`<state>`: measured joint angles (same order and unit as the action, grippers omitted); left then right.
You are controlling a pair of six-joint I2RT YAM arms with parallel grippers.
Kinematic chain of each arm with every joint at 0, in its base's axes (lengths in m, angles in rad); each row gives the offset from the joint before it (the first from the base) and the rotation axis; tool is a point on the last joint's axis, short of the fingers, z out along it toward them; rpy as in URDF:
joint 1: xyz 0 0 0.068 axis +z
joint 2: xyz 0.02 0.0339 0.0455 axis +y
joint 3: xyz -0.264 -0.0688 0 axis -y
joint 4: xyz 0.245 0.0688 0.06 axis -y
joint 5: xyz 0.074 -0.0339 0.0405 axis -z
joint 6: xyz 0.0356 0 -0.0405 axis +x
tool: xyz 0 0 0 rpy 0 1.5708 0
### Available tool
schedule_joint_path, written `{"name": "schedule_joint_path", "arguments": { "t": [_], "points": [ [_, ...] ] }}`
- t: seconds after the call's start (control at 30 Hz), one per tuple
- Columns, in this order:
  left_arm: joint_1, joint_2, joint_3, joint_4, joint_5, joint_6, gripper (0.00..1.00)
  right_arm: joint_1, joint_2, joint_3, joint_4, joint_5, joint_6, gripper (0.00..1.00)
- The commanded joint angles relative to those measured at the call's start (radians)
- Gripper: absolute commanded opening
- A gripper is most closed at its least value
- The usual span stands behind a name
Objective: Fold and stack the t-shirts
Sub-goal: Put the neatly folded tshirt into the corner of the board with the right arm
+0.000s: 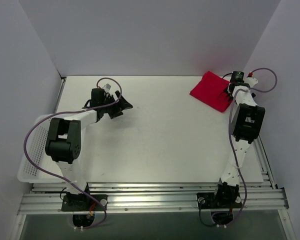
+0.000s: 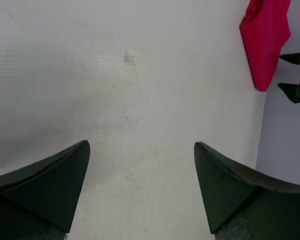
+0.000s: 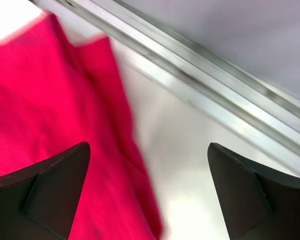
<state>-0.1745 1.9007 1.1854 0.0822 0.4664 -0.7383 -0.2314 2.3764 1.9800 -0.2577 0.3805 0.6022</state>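
Item count: one t-shirt [image 1: 210,90], two arms, two grippers, one basket, one table

T-shirt, red, one only: folded into a flat, roughly four-sided bundle in the far right corner of the white table [image 1: 160,140], close to the right wall. In the top view its long axis appears to run on a diagonal, from far-left to near-right. Neck end and hem end cannot be told apart in any view. Its near-right edge is covered by the right arm. The left wrist view shows it [image 2: 265,40] only as a strip cut off at the upper edge. In the right wrist view it [image 3: 50,110] fills the left half and is blurred, with layered folds along its right border.

Right gripper [image 1: 229,93]: released, fingers spread wide. In its own view [image 3: 147,145] one finger lies over the red cloth and the other over bare table beside an aluminium rail [image 3: 200,75]. Whether either finger touches the cloth cannot be told.

Left gripper [image 1: 122,108]: released, holding nothing, jaws spread over bare table in the far left part, well apart from the t-shirt. Its own view [image 2: 140,145] shows only scuffed white surface between the fingers.

Basket [image 1: 32,150], white plastic mesh, one: at the near left edge, partly hidden under the left arm, contents not visible
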Motion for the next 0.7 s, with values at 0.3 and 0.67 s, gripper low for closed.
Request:
{"name": "schedule_joint_path", "arguments": {
  "t": [0.3,0.67],
  "points": [
    [-0.019,-0.251,0.020,-0.145,-0.231,0.154,0.94,0.326,-0.729,-0.619,0.012,0.138,-0.019,1.00],
    [-0.059,-0.584,-0.053,-0.312,-0.531,0.261,0.94,0.681,-1.135,-0.819,-0.115,0.320,-0.065,1.00]
  ]
}}
